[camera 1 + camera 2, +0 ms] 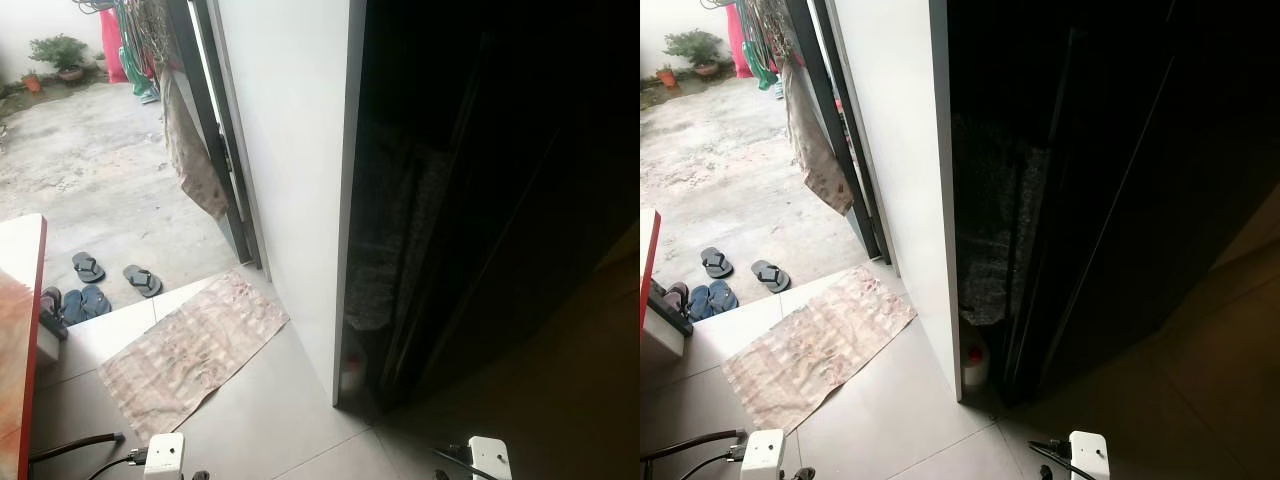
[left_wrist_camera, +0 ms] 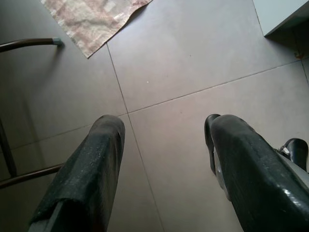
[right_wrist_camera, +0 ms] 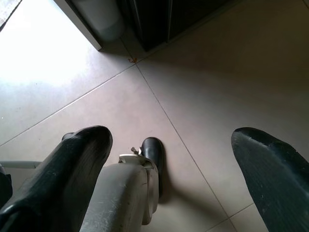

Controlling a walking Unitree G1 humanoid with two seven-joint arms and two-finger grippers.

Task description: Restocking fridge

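My left gripper [image 2: 164,145] hangs low over the grey floor tiles [image 2: 193,58], fingers [image 2: 91,169] spread wide with nothing between them. My right gripper [image 3: 169,159] hangs the same way, fingers [image 3: 72,169] wide apart and empty, over tiles [image 3: 217,96] near the robot's own foot [image 3: 152,152]. From the head camera I see only the white wrist ends of both arms at the lower edge of the frame.

Just ahead of the left gripper a patterned mat [image 1: 190,350] lies on the floor, one corner of it also in the left wrist view. Past the mat an open doorway leads to a concrete yard [image 1: 90,170], with sandals [image 1: 110,275] at the threshold and a cloth [image 1: 195,160] hanging by the door frame.

Ahead of me to the right stands a white wall edge [image 1: 300,180], and beside it a tall dark unit [image 1: 500,200], too shadowed for me to say whether it is the fridge. A small bottle [image 1: 975,360] stands on the floor at its foot.
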